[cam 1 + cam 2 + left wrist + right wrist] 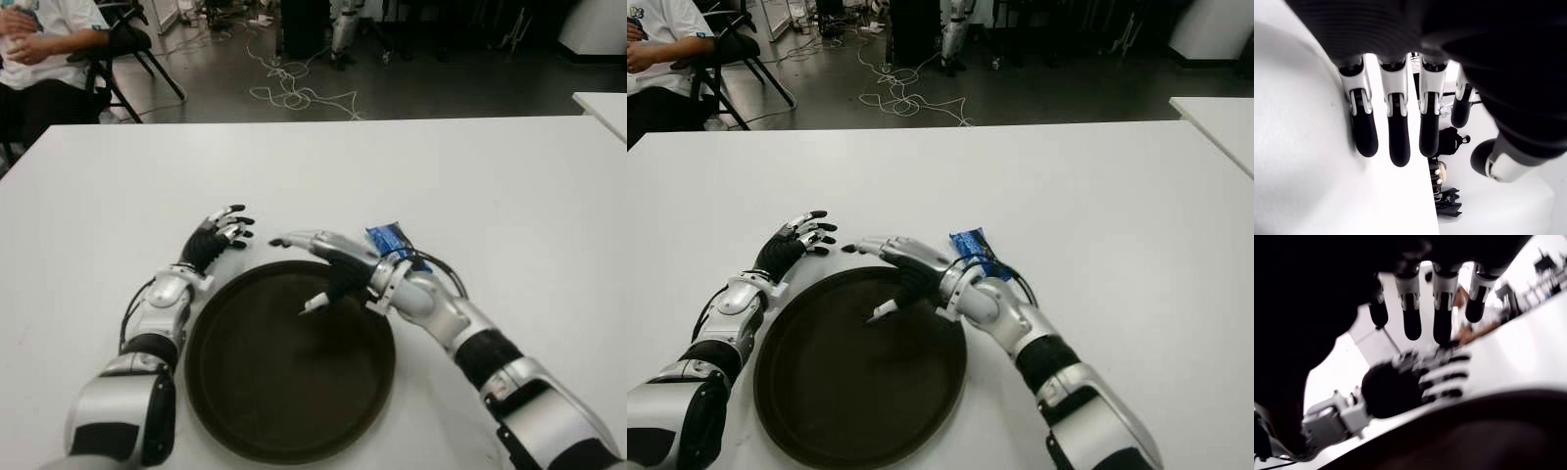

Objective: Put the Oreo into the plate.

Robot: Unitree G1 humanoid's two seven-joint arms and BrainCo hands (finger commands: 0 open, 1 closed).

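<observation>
White table (pixel 509 176): right hand (pixel 328 262) spread over plate (pixel 225 411), Oreo (pixel 390 238) behind it.

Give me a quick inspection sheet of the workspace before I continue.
Surface: white table, mostly bare.
Job's things: Oreo pack on the table behind the right wrist, outside the plate; plate holds nothing.
Clutter: nothing seen.
Hands: right hand open over the plate's far rim, holding nothing; left hand open beside the plate's left rim.
Cables: loose cables on the floor beyond the table.
Surroundings: seated person, far left.
</observation>
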